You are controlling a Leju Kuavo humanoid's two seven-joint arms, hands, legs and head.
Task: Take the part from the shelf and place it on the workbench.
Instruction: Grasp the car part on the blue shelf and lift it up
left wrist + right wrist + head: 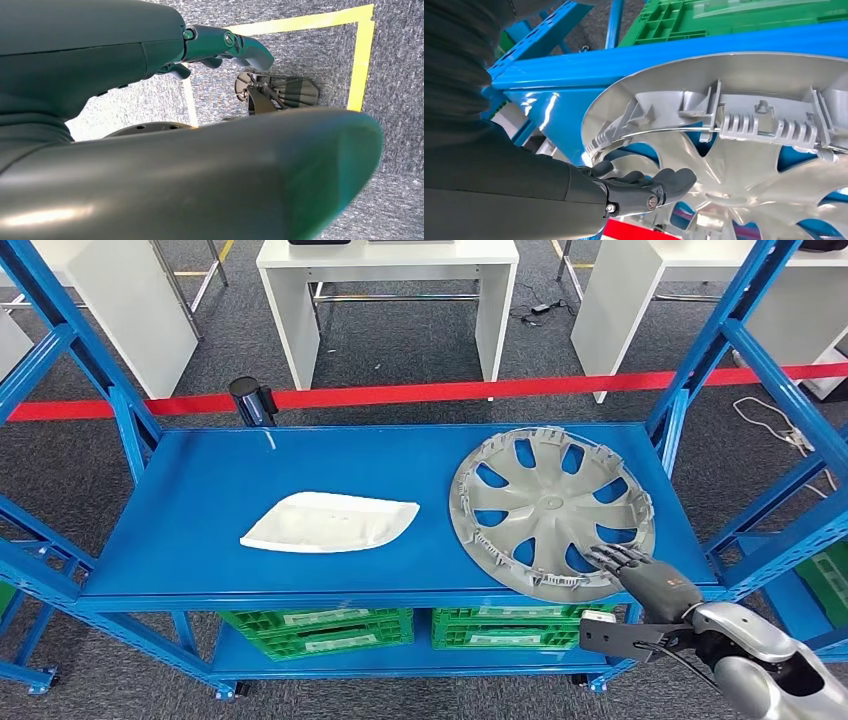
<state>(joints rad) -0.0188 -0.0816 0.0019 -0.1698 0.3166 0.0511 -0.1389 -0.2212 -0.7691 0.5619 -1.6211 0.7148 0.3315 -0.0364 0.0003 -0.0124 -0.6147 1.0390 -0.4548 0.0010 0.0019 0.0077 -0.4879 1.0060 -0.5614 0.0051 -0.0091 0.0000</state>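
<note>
The hubcap (552, 512) is lying inside-up on the right side of the blue shelf (200, 510), near the front edge. The right hand (640, 575) is reaching over the near rim, fingers (659, 182) out straight and close together, resting on or just above a spoke. Hard to tell from these angles whether they're actually touching, and nothing is gripped yet.

The left hand (220, 47) hangs by the floor, holding nothing; its fingers are open.

Risk-wise, I'd guess flat fingers on that slick plastic could just push the hubcap back, or tip it off the edge if the rim gets hooked badly. The clips round the rim could snag too.

No readable writing anywhere. The white part (330, 523) sits well apart on the left.
</note>
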